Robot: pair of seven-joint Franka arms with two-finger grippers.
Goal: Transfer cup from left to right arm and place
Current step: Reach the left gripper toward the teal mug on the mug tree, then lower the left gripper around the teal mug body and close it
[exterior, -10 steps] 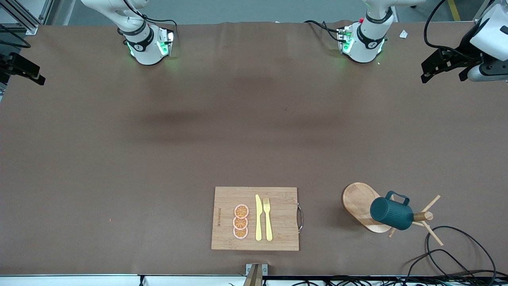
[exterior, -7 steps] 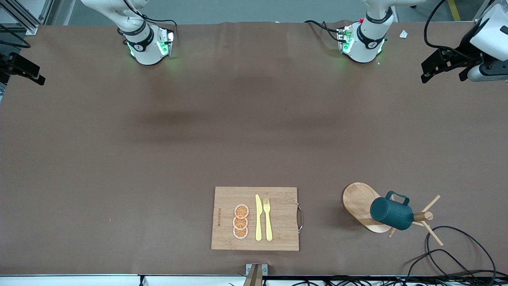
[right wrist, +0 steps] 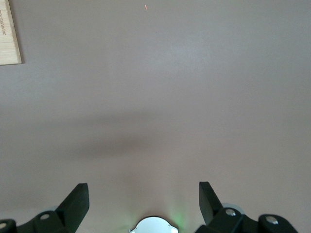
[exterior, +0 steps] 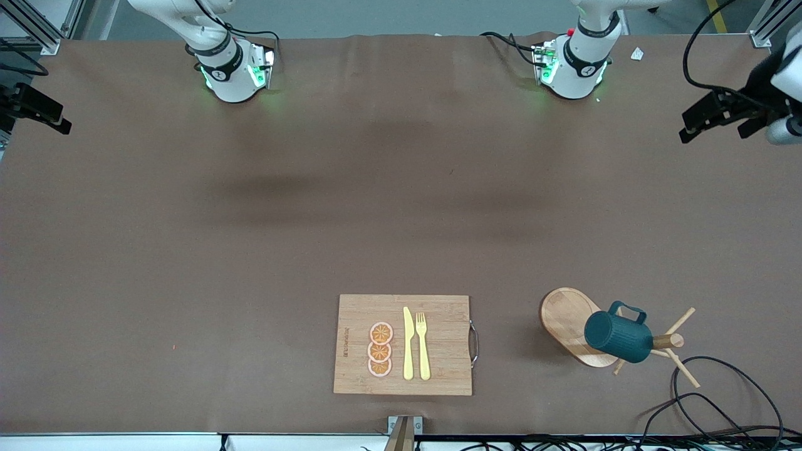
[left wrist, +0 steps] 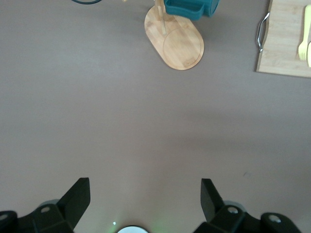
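The ribbed dark teal cup (exterior: 618, 336) is hanging on the wooden peg rack (exterior: 665, 341) at the left arm's end, lying tilted. The left gripper (left wrist: 145, 204) is hovering wide open, well apart. The right gripper (right wrist: 144, 204), equally wide, is waiting.

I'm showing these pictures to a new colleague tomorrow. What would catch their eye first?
Probably the teal cup hanging on a wooden mug tree toward the left arm's end of the table. Beside it, a cutting board carries orange slices, a yellow knife and fork. Both claws, left and right, are open over bare tabletop.
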